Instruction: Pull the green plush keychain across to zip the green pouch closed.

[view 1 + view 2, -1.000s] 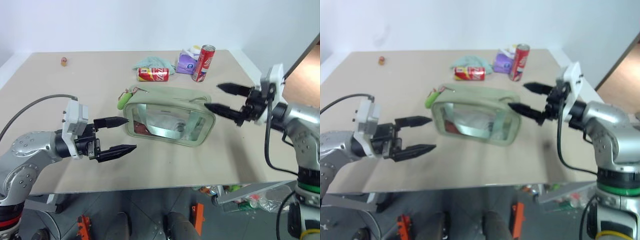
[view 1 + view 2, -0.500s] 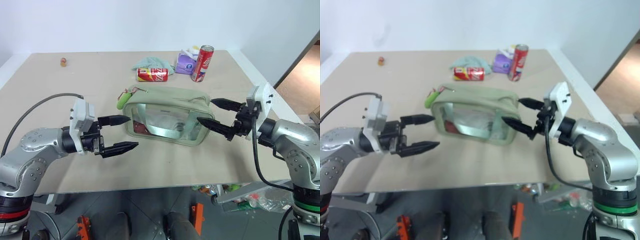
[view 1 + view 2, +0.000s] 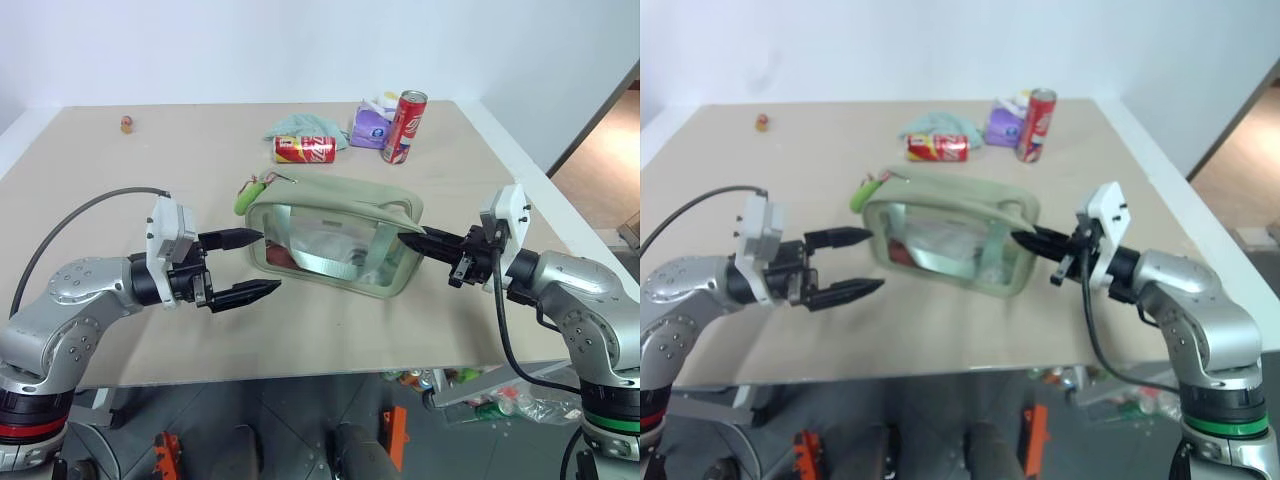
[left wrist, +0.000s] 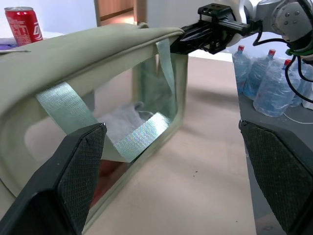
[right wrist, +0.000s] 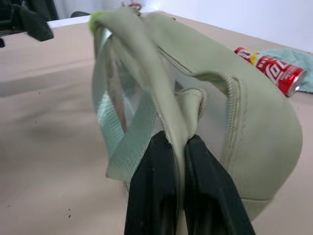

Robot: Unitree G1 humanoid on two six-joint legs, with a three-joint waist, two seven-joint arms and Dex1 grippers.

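The green pouch sits in the middle of the tabletop. Its see-through side faces the robot, and pale straps cross that side. The green plush keychain lies at the pouch's top left corner, right by the zipper end. A thin reddish cord joins it to the pouch.

The right end effector is at the right end of the pouch. Its 2 black fingers are pressed tight together, and they pinch a fold of the pouch's fabric between them. In the right wrist view the pouch edge goes down into the narrow gap between the fingers.

The left end effector is just beside the left end of the pouch. Its 2 fingers are spread wide apart and hold nothing. The upper finger tip is very near the pouch's left side, below the keychain. I cannot tell if it touches the pouch.

At the back of the tabletop a red can lies on its side. Behind it is a pale teal cloth. Next to that is a purple packet, and another red can stands upright beside it. A small thing sits far off at the back left.
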